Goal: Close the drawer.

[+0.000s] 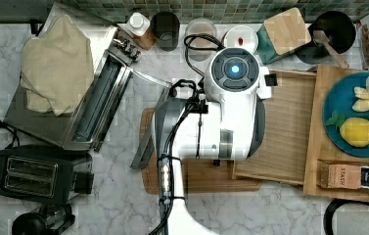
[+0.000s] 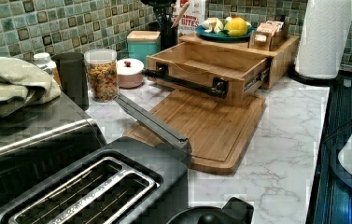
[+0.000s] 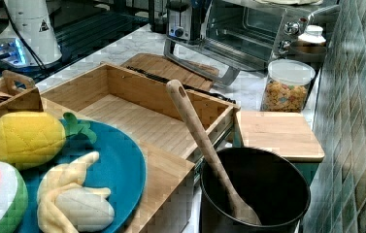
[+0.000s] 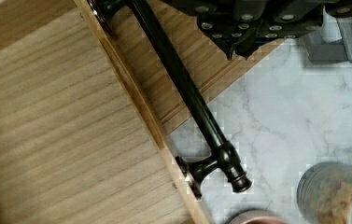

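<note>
The drawer (image 1: 289, 127) stands pulled out of the light wooden stand (image 1: 319, 161) toward the top view's left, and its tray is empty. In the left view its black bar handle (image 2: 187, 84) faces out over a bamboo cutting board. My arm (image 1: 221, 112) hangs over the drawer's front in the top view. In the wrist view the drawer's bottom (image 4: 61, 140) and the handle (image 4: 183, 98) run diagonally. My gripper (image 4: 241, 44) hovers just outside the handle, above the board's edge, with nothing in it.
The cutting board (image 2: 211, 130) lies under the drawer front. A toaster oven with its door down (image 1: 94, 112) and a toaster (image 1: 30, 174) sit at the top view's left. A cereal jar (image 2: 102, 74), a pot with a wooden spoon (image 3: 253, 194) and a paper towel roll (image 2: 323, 37) stand nearby.
</note>
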You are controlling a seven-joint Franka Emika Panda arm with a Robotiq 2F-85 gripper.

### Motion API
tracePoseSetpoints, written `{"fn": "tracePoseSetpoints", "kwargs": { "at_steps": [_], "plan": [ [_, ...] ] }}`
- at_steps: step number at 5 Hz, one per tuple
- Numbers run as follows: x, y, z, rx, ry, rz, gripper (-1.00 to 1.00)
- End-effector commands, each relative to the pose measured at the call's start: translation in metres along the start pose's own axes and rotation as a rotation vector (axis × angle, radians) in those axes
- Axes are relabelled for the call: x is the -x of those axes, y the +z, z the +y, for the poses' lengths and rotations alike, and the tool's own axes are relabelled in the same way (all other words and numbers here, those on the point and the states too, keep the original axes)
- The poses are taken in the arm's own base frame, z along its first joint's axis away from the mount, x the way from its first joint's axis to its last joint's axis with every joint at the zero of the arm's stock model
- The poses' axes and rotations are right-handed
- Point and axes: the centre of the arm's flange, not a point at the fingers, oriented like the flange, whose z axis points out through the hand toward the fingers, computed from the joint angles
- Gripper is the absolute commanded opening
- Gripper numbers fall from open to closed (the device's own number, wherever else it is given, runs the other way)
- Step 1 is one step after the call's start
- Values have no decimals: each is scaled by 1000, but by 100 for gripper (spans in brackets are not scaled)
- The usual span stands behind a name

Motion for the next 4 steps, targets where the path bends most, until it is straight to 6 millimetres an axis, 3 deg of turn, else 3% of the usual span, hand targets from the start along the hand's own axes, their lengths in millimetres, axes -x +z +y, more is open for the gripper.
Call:
{"fn": "tracePoseSetpoints", "kwargs": {
  "at_steps": [1,4],
  "plan": [
    [15,66,-9,13,-263,-43,-100],
    [5,128,-4,-30,-291,-18,-100]
  ]
}}
